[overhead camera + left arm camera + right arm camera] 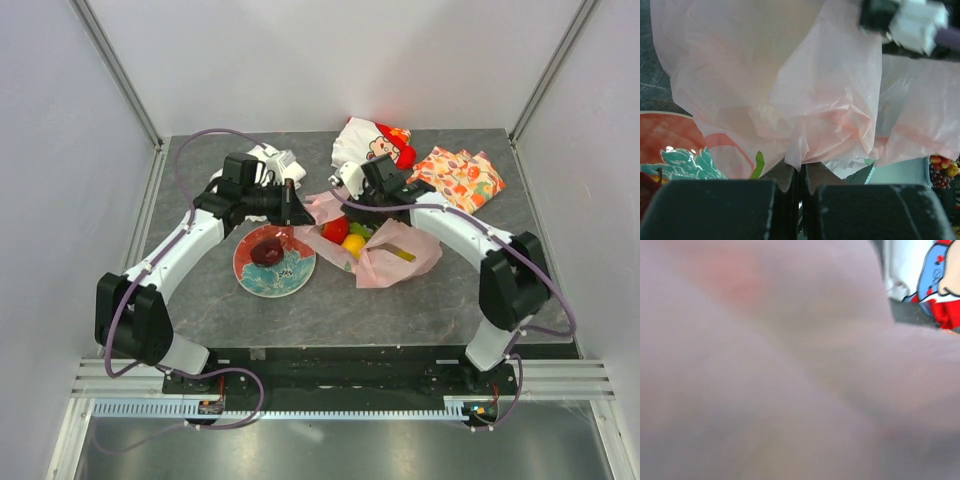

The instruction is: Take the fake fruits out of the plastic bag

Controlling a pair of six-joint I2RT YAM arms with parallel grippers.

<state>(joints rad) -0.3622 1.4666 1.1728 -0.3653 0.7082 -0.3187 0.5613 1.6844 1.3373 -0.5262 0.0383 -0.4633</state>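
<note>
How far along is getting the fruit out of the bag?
Done: one dark plum lies on the plate. In hand: the left pincer pinches the plastic bag's edge; the right pincer is down at its mouth. Left: a red fruit and a yellow fruit inside.

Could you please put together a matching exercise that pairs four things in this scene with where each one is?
Things:
1. dark red plastic plum
2. yellow plastic fruit
3. orange-patterned folded cloth
4. thin pale pink plastic bag

Places:
A. pinched in the left claw
B. on the red flower-patterned plate
C. inside the bag's open mouth
D. lying at the far right, outside the bag

Pairs: 1-B, 2-C, 3-D, 4-A
</note>
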